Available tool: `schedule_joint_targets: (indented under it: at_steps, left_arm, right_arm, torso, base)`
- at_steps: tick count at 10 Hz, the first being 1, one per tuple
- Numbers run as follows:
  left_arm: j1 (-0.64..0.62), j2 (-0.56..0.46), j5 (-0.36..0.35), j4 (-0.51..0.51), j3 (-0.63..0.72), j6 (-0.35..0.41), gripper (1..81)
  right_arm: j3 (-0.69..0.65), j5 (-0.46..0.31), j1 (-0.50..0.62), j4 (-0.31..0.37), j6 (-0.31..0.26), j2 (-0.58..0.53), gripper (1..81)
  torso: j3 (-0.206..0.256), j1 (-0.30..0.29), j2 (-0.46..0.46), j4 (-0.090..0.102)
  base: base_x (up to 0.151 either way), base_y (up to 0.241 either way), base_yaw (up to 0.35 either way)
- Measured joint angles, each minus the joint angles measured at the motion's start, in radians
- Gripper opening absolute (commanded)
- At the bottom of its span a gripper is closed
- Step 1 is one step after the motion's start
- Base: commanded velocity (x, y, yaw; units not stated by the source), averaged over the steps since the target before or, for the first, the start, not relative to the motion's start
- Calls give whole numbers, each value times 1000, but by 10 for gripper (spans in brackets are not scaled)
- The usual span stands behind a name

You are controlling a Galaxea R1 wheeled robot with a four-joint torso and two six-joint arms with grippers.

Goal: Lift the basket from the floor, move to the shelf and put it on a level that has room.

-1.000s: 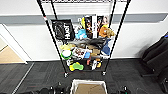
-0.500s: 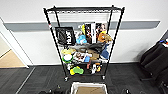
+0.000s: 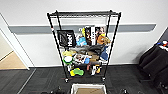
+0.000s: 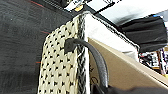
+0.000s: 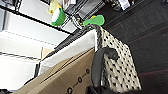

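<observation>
The cream woven basket with its dark braided rim hangs at the bottom middle of the head view, clear of the dark carpet floor, with a brown cardboard box inside it. Straight ahead stands the black wire shelf; its top level is bare. In the left wrist view the basket has its black loop handle pulled taut into my left gripper. On the other side of the basket, a second handle runs into my right gripper.
The rack's lower tiers are packed with boxes, bags and green items. Dark bags lie against the wall to the right of the rack. A doorway with tan wooden flooring opens at the left.
The whole head view has shifted: the rack now sits lower and smaller in the picture, so its top tier shows. The basket stays at the bottom edge between the arms.
</observation>
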Motion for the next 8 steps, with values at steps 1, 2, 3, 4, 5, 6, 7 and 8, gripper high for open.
schedule_joint_targets:
  at_steps: [1,2,3,4,5,6,7,8]
  left_arm:
    - [-3,20,-3,4,-1,0,10]
    - [-6,37,-5,7,-7,0,10]
    - [-4,52,-5,8,-15,0,10]
    - [0,59,-1,8,-24,0,10]
    - [1,57,-3,8,-27,0,10]
    - [8,51,-4,8,-30,0,10]
    - [20,49,-4,8,-38,0,10]
    - [31,47,-4,8,-40,1,10]
  right_arm:
    - [-14,0,9,-1,-1,25,10]
    - [-28,3,14,-1,-1,42,10]
    - [-42,3,11,-1,-1,53,10]
    - [-46,-1,-1,-2,-1,50,10]
    - [-47,-3,-5,-2,0,49,10]
    - [-47,-8,-5,-2,0,51,10]
    - [-47,-8,-8,-2,0,55,10]
    - [-48,-8,-17,-2,0,58,10]
  torso:
    - [11,-22,34,0]
    - [20,-44,67,0]
    - [24,-63,96,0]
    - [27,-68,104,0]
    - [27,-74,113,0]
    - [27,-73,111,0]
    - [36,-73,110,0]
    - [56,-72,109,0]
  base:
    - [0,0,0]
    - [0,0,0]
    - [0,0,0]
    - [0,0,0]
    - [0,0,0]
    - [0,0,0]
    - [0,0,0]
    - [0,0,0]
